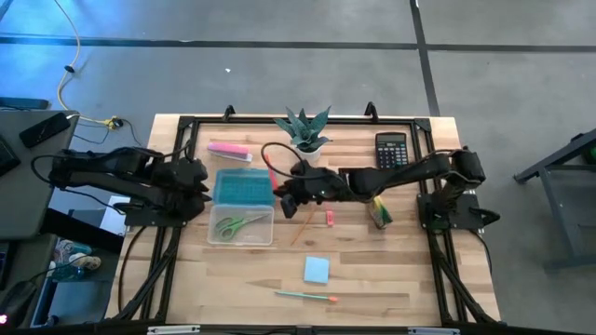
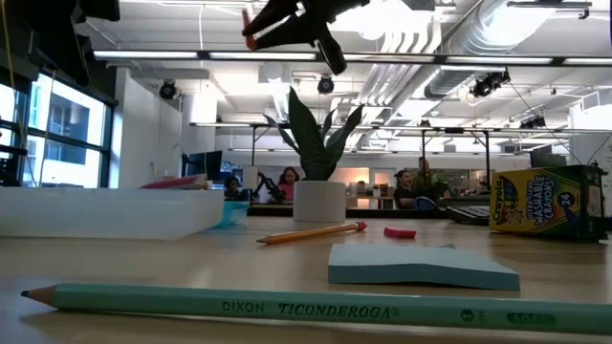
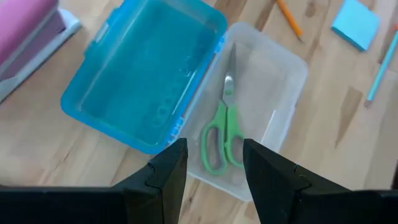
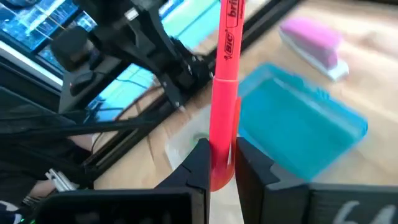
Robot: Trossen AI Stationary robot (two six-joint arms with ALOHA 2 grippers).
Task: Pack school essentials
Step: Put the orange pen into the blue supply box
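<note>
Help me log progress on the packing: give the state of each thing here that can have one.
Pencil box: lid open, teal lid folded back flat.
Green-handled scissors: blades closed, lying in the clear half of the box.
Red pen: capped, clamped in the right gripper above the table.
Left gripper: open, empty, above the box.
Crayon box: closed, on the table.
Teal pencil: sharpened, unpacked.
</note>
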